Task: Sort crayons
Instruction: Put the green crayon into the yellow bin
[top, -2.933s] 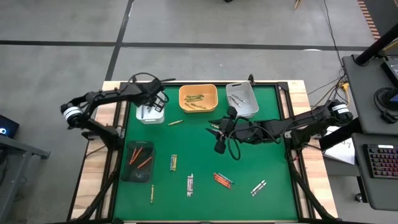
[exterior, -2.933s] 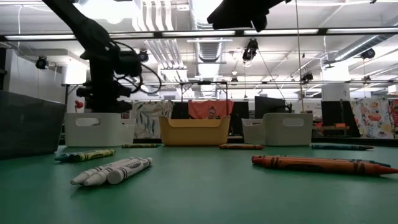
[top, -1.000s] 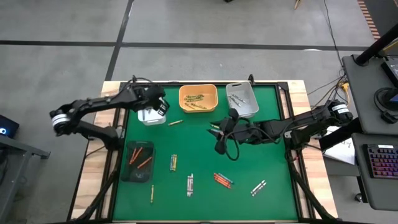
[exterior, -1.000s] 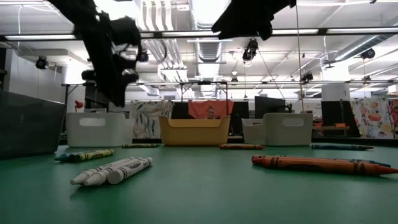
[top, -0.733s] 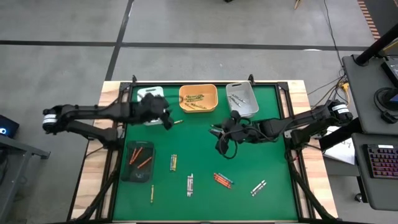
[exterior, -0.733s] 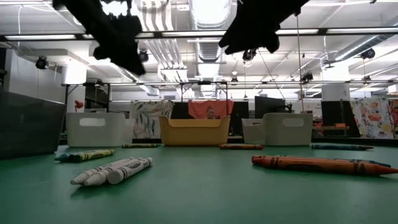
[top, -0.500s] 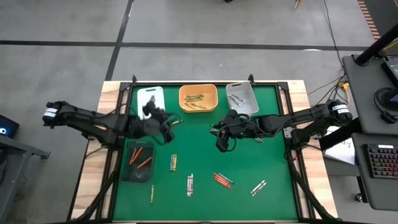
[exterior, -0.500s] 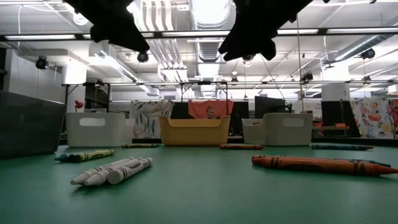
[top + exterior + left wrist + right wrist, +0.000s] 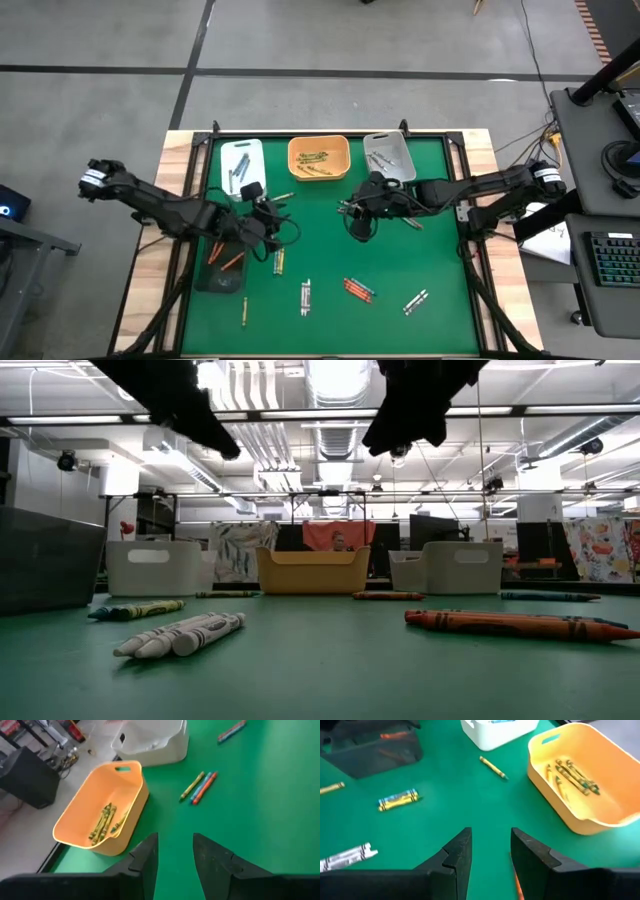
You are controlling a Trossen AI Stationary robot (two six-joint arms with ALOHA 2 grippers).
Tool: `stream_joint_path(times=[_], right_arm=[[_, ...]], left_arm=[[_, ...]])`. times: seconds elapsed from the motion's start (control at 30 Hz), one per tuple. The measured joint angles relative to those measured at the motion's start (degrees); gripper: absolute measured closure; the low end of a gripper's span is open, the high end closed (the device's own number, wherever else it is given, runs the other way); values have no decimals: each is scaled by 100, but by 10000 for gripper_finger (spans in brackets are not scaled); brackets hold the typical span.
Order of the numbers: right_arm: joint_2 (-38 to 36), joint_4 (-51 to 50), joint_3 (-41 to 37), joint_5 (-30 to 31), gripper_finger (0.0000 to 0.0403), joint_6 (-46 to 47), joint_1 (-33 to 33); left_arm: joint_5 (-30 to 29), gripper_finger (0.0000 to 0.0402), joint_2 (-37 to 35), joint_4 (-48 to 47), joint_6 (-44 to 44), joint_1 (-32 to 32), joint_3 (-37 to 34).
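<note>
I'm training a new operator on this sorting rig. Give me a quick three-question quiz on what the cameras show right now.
1. True or false: the left end effector is gripping a crayon.
2. Fill in: the crayons lying in the white tray are ____ in colour.
3. Which tray holds the yellow-olive crayons? A) the dark tray B) the orange tray C) the white tray

Key: 1. False, its fingers stand apart with nothing between them. 2. Dark blue-grey. 3. B.
</note>
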Motion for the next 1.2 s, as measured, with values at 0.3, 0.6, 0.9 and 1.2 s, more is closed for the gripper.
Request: stream_joint_path(times=[0.3, 0.6, 0.9, 1.2], right_arm=[[-1, -956, 598, 2, 280, -298, 0], [-1, -1145, 451, 4, 287, -252, 0], [-1, -1135, 324, 49, 282, -232, 0], [-1, -1127, 321, 50, 284, -158, 0]], left_arm=[[938, 296, 599, -141, 725, 1085, 11], [1648, 296, 1149, -263, 1111, 2014, 11], [1661, 296, 1813, -348, 889, 2437, 105], [1561, 296, 2401, -353, 923, 2478, 298]])
